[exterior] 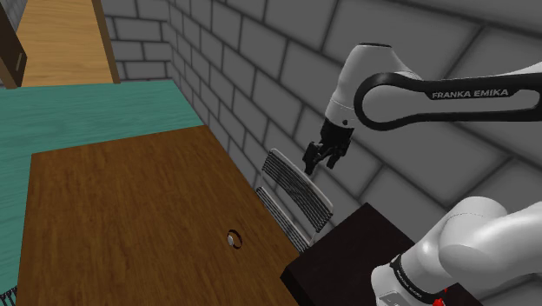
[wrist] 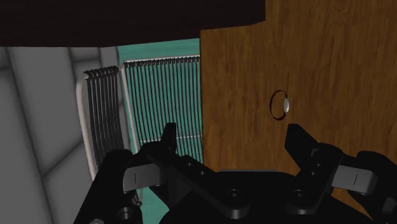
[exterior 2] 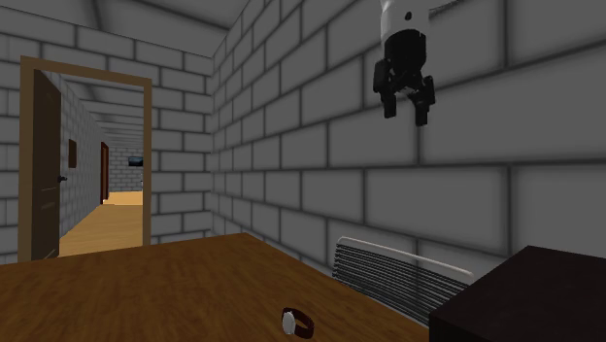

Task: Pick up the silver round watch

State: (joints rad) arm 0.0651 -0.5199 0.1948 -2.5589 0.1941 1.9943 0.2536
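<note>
The silver round watch point(exterior: 233, 239) is placed on the wooden table point(exterior: 130, 217), close to its wall-side edge near the corner by the stand point(exterior: 356, 243). The black gripper point(exterior: 320, 161), fingers spread and empty, is held high beyond that edge, over a slatted chair point(exterior: 295, 191); the watch lies below it, inward.

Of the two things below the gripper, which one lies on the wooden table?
The small round watch; the ribbed chair stands beyond the table, by the brick wall.
</note>
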